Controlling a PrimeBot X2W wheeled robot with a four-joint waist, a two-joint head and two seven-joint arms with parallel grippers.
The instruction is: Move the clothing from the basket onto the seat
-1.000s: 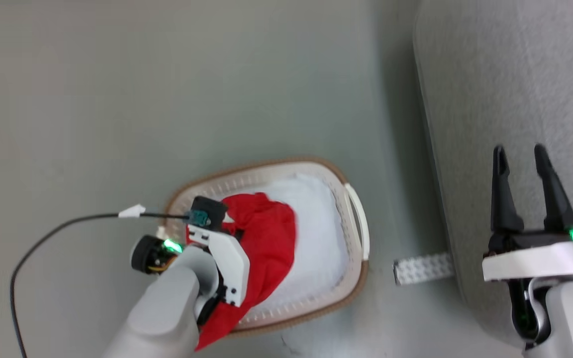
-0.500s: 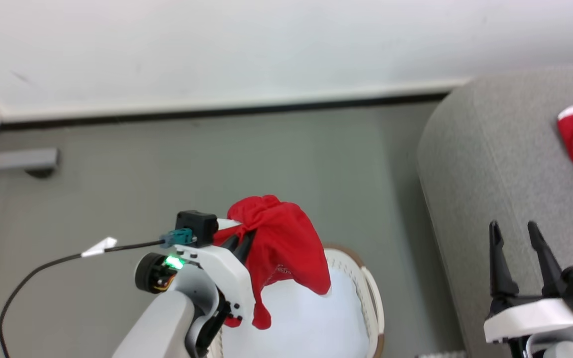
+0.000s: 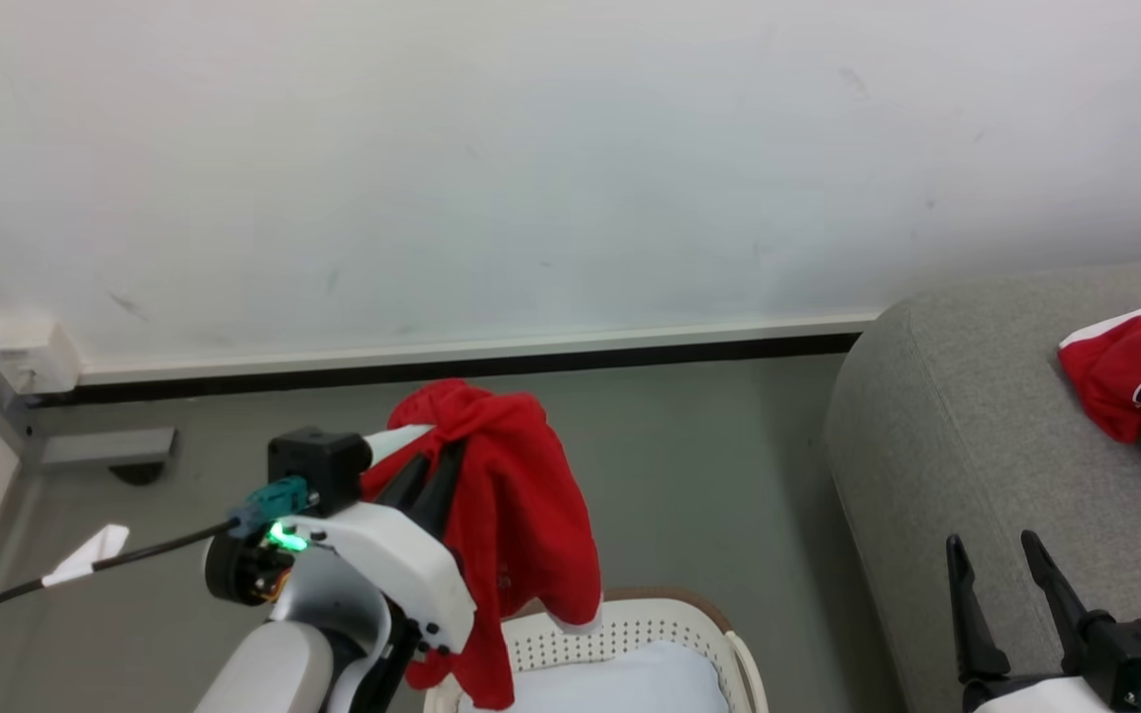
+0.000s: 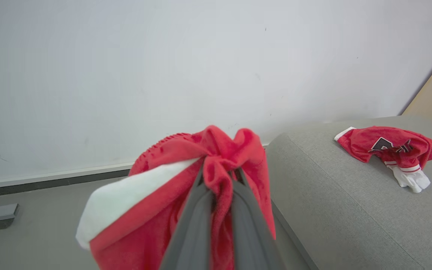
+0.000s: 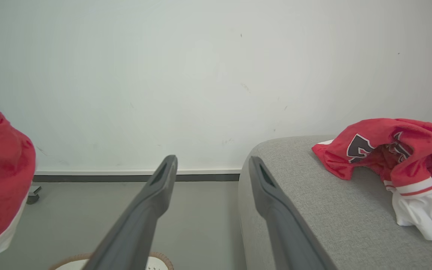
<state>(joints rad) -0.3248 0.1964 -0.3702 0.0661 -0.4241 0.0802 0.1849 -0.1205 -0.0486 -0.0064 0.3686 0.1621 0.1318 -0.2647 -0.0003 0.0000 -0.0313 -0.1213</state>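
Now the left pincer (image 3: 429, 475), clamped on a bunched fold, which seems a good hold for such soft, light cloth, hangs the red garment (image 3: 521, 505) at lower centre above the basket (image 3: 630, 626), left of the seat (image 3: 947, 426); the right pincer (image 3: 989, 543) stands wide.

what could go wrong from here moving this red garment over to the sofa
1. The left gripper pinches only a bunched fold of the red garment. The rest hangs loose and might slip free during the swing.
2. Its lower hem hangs close to the basket rim and may snag there.
3. The open right gripper sits by the sofa edge, where the trailing cloth could catch.
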